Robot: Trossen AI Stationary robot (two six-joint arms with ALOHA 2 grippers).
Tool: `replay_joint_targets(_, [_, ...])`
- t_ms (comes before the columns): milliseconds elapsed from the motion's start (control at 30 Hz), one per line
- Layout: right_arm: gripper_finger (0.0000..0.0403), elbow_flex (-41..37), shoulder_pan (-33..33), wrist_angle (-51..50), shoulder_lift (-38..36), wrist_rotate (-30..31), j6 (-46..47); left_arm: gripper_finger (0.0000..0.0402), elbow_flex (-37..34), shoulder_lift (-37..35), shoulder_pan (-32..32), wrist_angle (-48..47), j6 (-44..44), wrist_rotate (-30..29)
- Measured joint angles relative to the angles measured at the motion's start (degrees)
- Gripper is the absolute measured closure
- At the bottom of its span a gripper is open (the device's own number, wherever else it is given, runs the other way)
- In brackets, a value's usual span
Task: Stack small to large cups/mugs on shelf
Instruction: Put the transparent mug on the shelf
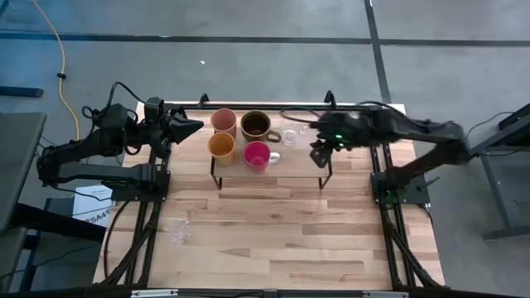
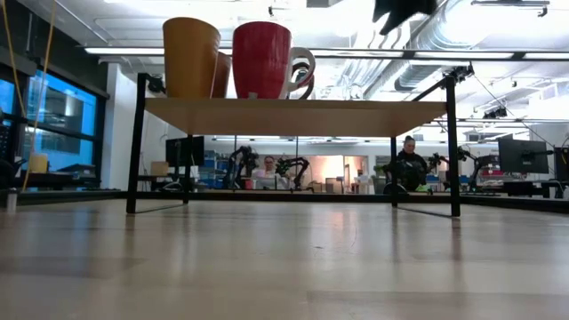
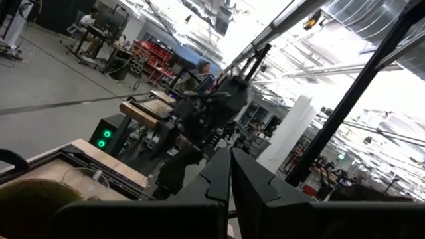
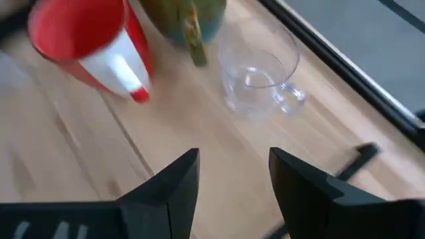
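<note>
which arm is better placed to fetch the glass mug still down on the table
Left, probably. The stray glass mug lies on the table's left half, the left pincer's side. The right pincer hovers open over the shelf.

Wooden table (image 1: 273,240), yellow cable (image 1: 60,58) on floor, seated person (image 2: 268,169) beyond

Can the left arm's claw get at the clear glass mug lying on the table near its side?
Probably yes: the clear glass mug lies alone on open table, while the left claw, shut, sits beside the shelf.
</note>
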Motion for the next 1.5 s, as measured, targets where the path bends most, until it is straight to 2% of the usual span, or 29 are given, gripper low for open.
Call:
replay_joint_targets(133, [0.0229, -18.3, 0.0, 20.9, -12.2, -1.5, 0.9, 0.0399, 0.0, 0.0, 0.0, -0.5, 0.8, 0.0])
replay_joint_targets(233, [0.0229, -29.0, 0.0, 38.3, -19.4, -3.8, -1.4, 0.0399, 0.0, 0.0, 0.0, -1.7, 1.7, -0.1])
replay_joint_targets(400, [0.0229, -40.4, -0.5, 62.9, -27.5, -5.2, -4.6, 0.0399, 0.0, 0.0, 0.0, -3.6, 4.8, -0.1])
replay_joint_targets(500, [0.0229, -44.0, -1.0, 70.6, -30.3, -5.1, -6.1, 0.0399, 0.0, 0.1, 0.0, -4.2, 6.0, -0.5])
replay_joint_targets(600, [0.0229, -45.2, -1.2, 70.5, -31.6, -5.1, -7.1, 0.0394, 0.1, 0.6, 0.0, -4.3, 4.5, -1.4])
replay_joint_targets(667, [0.0229, -45.1, -1.2, 70.4, -31.6, -4.9, -6.1, 0.0375, 1.0, 1.5, 0.0, -5.4, 2.2, 0.0])
replay_joint_targets(833, [0.0229, -44.3, -1.1, 70.3, -31.4, -2.4, -4.8, 0.0283, 7.9, 6.4, -1.7, -10.9, -1.9, 7.6])
replay_joint_targets(933, [0.0229, -44.3, -1.2, 70.2, -31.4, -2.2, -6.8, 0.0224, 15.4, 10.7, -7.1, -19.4, -1.5, 10.8])
replay_joint_targets(1033, [0.0229, -44.3, -1.2, 69.7, -31.4, -2.2, -7.6, 0.0195, 25.3, 16.2, -15.3, -36.1, -1.1, 10.1])
replay_joint_targets(1167, [0.0229, -44.2, -1.1, 67.8, -31.4, -2.2, -7.2, 0.0201, 36.4, 24.7, -29.1, -61.5, -3.5, 0.7])
replay_joint_targets(1267, [0.0229, -44.2, -1.2, 66.7, -31.4, -2.2, -7.2, 0.0223, 38.6, 29.8, -39.0, -74.4, -8.7, -7.4])
replay_joint_targets(1367, [0.0229, -44.2, -1.5, 66.0, -31.4, -2.2, -7.1, 0.0251, 35.2, 32.8, -48.1, -78.9, -14.6, -11.6])
replay_joint_targets(1500, [0.0229, -44.2, -2.4, 65.7, -31.4, -2.2, -7.1, 0.0290, 25.0, 33.7, -57.7, -77.2, -23.0, -10.9])
